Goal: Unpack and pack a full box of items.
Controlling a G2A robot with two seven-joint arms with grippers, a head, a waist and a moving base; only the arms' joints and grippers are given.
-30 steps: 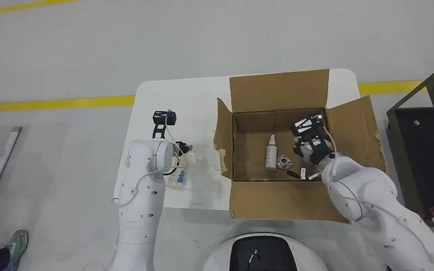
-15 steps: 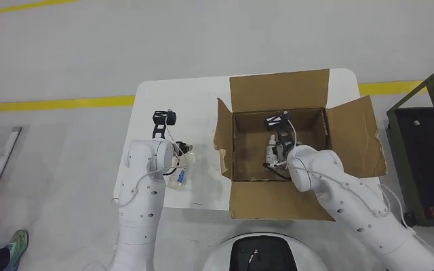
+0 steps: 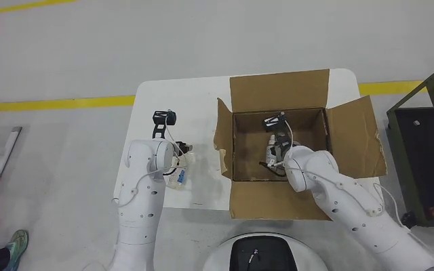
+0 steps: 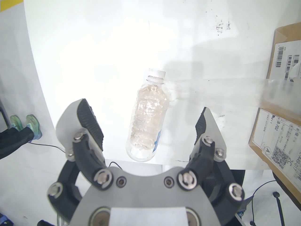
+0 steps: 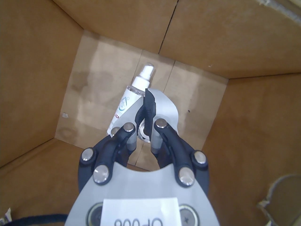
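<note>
Counter [image 3: 203, 101] space is carrying the open cardboard box [image 3: 278, 88], and the right hand [image 5: 148, 102] is hanging deep inside it, fingers pinched together. Just beside that hand, the spray bottle [image 5: 132, 92] is lying flat. A small metal fitting [image 5: 143, 131] is sitting right beneath the fingers, though I'm not making out whether they're gripping it. Outside the box, the left hand [image 4: 145, 109] is hovering spread wide, a clear water bottle [image 4: 147, 118] lying directly under it. I'm guessing the fitting could slip from so narrow a pinch, or the spray bottle could get nudged aside. From above, the arm is hiding the fitting; the wrist camera is catching it plainly.
</note>
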